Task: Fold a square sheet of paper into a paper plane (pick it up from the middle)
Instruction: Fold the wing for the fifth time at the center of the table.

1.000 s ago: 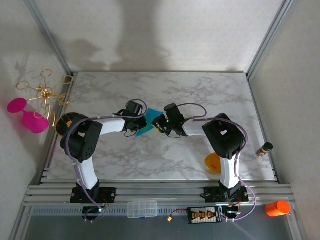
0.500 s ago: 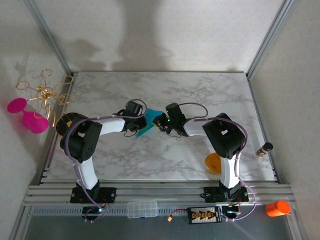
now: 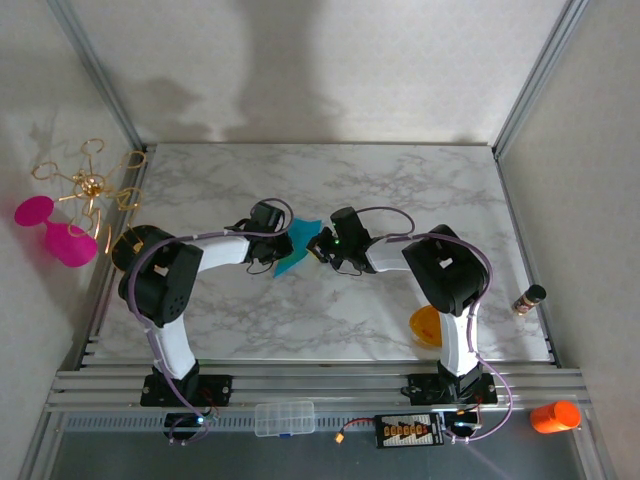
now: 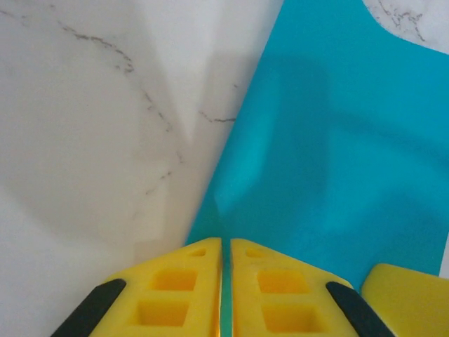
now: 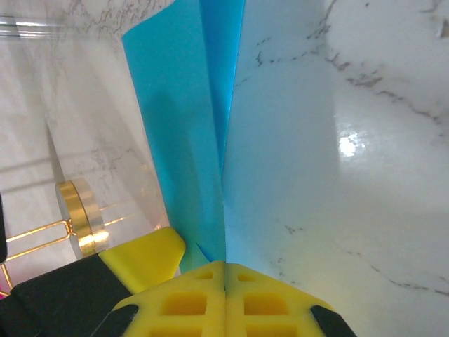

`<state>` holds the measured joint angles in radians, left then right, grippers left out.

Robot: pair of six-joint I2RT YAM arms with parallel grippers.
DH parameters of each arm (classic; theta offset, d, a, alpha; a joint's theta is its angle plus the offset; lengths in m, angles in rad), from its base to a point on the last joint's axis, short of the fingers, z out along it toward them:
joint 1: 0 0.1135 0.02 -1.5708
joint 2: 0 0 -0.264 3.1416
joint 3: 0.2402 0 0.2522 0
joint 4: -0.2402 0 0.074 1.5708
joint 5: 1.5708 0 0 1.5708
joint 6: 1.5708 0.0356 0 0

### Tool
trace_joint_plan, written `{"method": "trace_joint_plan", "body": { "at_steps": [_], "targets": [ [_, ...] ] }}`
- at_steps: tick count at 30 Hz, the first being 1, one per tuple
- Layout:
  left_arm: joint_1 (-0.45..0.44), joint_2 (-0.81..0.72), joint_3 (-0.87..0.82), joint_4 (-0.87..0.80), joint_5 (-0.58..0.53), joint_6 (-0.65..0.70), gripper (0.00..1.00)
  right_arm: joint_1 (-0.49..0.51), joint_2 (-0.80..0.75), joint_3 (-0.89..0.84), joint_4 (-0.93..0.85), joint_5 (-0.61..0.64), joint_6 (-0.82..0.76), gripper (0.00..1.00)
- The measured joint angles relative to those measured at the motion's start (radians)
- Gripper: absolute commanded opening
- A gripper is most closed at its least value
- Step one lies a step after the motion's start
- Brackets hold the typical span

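**A:** Where is the paper?

**B:** The teal sheet of paper [image 3: 290,256] sits near the middle of the marble table [image 3: 420,180], between the two arms. It looks lifted off the surface rather than lying flat. It is partly folded, with two layers meeting along one crease.

**A:** What has hold of it?

**B:** Only the right tool. The left gripper [image 4: 226,281] is still slightly open at it, and a thin teal line shows between its yellow fingers. The right gripper [image 5: 224,295] is pressed closed, with the crease running into its fingertips.

**A:** Which way does the sheet lie from each one?

**B:** From the left gripper it spreads forward and to the right. From the right gripper the crease runs straight ahead, with the layers fanning to the left. Seen from above, the two grippers face each other across the sheet, fingertips just beside one another, so neither arm is nearer.

**A:** What does the coming move depend on?

**B:** Probably that crease. It lines up with the right gripper's reach, so pulling along it should sharpen the fold, while pulling sideways could twist the paper.
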<state>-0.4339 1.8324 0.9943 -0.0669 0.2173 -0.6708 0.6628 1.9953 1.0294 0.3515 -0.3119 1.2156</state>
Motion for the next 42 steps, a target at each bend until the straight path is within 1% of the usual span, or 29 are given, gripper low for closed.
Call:
{"method": "trace_joint_plan", "body": {
  "at_steps": [3,6,8,11,13,15,18,20,23,28,31,35,38,40,42],
  "targets": [
    [0.0,-0.055,-0.01,-0.016,0.001,0.001,0.18,-0.003,-0.007,-0.003,-0.005,0.022,-0.014,0.01],
    [-0.004,-0.147,-0.016,-0.018,0.0,0.012,0.27,-0.01,-0.048,-0.023,-0.025,0.056,-0.035,0.0],
    [-0.007,-0.204,-0.024,0.006,0.001,0.023,0.35,-0.017,-0.097,-0.042,-0.042,0.082,-0.049,0.0],
    [-0.024,-0.267,-0.052,0.061,0.001,0.051,0.52,-0.031,-0.171,-0.077,-0.057,0.115,-0.052,0.0],
    [-0.051,-0.281,-0.073,0.095,-0.002,0.084,0.63,-0.041,-0.217,-0.103,-0.071,0.137,-0.05,0.0],
    [-0.093,-0.282,-0.092,0.116,-0.011,0.127,0.71,-0.05,-0.248,-0.122,-0.09,0.152,-0.043,0.0],
    [-0.174,-0.282,-0.115,0.143,-0.03,0.2,0.8,-0.066,-0.277,-0.145,-0.134,0.155,-0.03,0.0],
    [-0.216,-0.282,-0.133,0.18,-0.034,0.25,0.82,-0.079,-0.286,-0.154,-0.156,0.154,-0.019,0.0],
    [-0.25,-0.282,-0.174,0.253,-0.034,0.329,0.83,-0.098,-0.292,-0.156,-0.191,0.149,-0.003,0.0],
    [-0.265,-0.282,-0.258,0.383,-0.038,0.474,0.81,-0.124,-0.297,-0.156,-0.232,0.112,0.017,0.0],
    [-0.27,-0.28,-0.293,0.445,-0.04,0.55,0.77,-0.133,-0.297,-0.156,-0.248,0.089,0.03,0.01],
    [-0.28,-0.266,-0.297,0.502,-0.056,0.628,0.72,-0.138,-0.297,-0.156,-0.261,0.066,0.035,0.01],
    [-0.296,-0.233,-0.295,0.521,-0.058,0.671,0.68,-0.142,-0.297,-0.156,-0.27,0.048,0.035,0.01],
    [-0.303,-0.205,-0.294,0.526,-0.06,0.69,0.62,-0.143,-0.297,-0.156,-0.272,0.043,0.035,0.01],
    [-0.307,-0.174,-0.288,0.525,-0.061,0.708,0.6,-0.143,-0.297,-0.156,-0.273,0.037,0.035,0.01]
  ]
}}
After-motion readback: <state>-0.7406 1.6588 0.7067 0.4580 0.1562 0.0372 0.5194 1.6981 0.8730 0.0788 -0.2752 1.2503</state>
